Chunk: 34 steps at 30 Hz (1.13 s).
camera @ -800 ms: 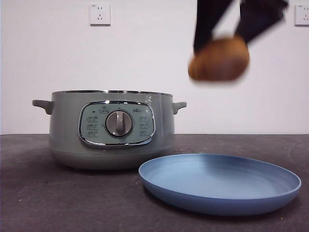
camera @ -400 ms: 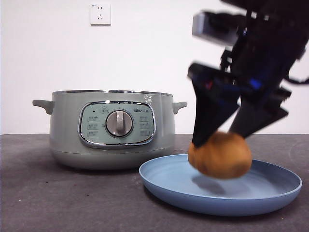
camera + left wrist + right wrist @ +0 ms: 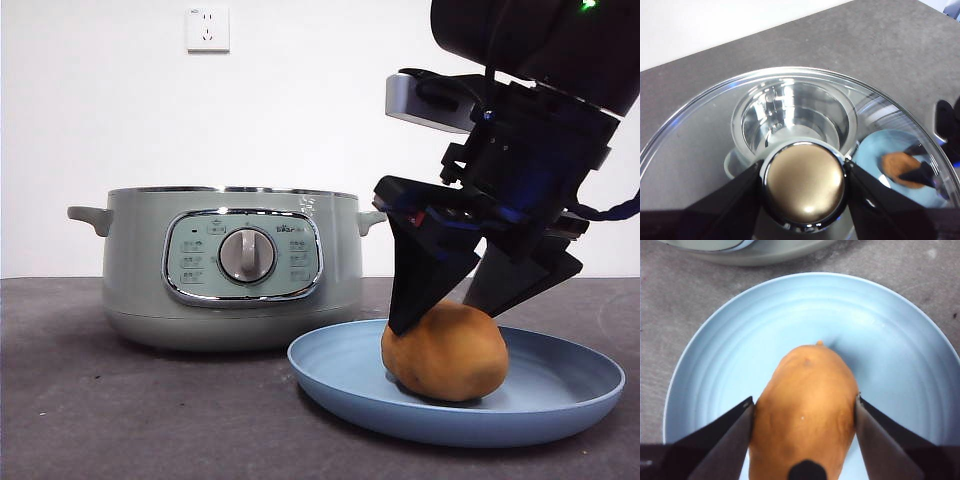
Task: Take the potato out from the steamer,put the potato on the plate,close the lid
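The orange-brown potato [image 3: 445, 352] rests on the light blue plate [image 3: 560, 410], to the right of the sage-green steamer [image 3: 230, 265]. My right gripper [image 3: 440, 318] comes down from above, and its two jaws press the potato's sides. The right wrist view shows the potato [image 3: 805, 410] between the jaws of that gripper [image 3: 804, 401], over the plate [image 3: 880, 330]. My left gripper [image 3: 804, 172] is shut on the knob [image 3: 805, 182] of the glass lid [image 3: 700, 145] and holds it above the table. The steamer is open. The lid is out of the front view.
The steamer [image 3: 795, 125], the plate [image 3: 875, 155] and the potato [image 3: 900, 167] show through the glass in the left wrist view. A white wall with a socket [image 3: 207, 28] stands behind the dark table [image 3: 120, 420]. The steamer's edge [image 3: 755, 252] lies just beyond the plate.
My right gripper has come down with the potato from above the steamer's height to the plate. The potato now rests on the plate. The steamer and plate have not moved.
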Tool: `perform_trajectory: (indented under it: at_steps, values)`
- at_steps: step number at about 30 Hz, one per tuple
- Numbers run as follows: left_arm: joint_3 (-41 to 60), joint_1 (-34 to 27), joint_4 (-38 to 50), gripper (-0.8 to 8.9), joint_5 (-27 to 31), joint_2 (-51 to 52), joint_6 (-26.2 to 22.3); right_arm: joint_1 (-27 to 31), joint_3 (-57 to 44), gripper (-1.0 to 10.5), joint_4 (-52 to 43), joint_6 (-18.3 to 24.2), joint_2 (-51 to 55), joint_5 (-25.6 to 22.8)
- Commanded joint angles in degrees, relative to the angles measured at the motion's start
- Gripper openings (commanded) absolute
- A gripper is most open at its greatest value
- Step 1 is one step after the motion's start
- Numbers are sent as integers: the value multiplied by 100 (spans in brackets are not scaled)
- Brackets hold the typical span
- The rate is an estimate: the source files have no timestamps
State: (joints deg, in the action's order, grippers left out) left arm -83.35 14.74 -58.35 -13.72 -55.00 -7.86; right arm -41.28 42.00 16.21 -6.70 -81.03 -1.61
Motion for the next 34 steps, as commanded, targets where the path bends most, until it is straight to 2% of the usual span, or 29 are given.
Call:
perform_trajectory:
  at_steps: [1,3,4,10,16,34]
  values:
    - [-44,-2,492,-9,-155,-155,17,2,-59,393,61,-55,-103,-24]
    - [-44,0,710,-9,-367,-345,13,2,-57,577,59,-55,-103,-26]
    - [-44,4,800,-9,-452,-435,13,2,-57,610,59,-57,-103,-26]
    - [-44,160,1368,-9,-479,-1154,4,4,-57,608,57,-55,-26,-48]
    - [-44,348,2022,-9,-466,-1934,-140,7,-46,608,105,-55,483,-50]
    - [-44,494,3276,-9,-439,-3724,-293,7,175,599,1303,-286,3856,-651]
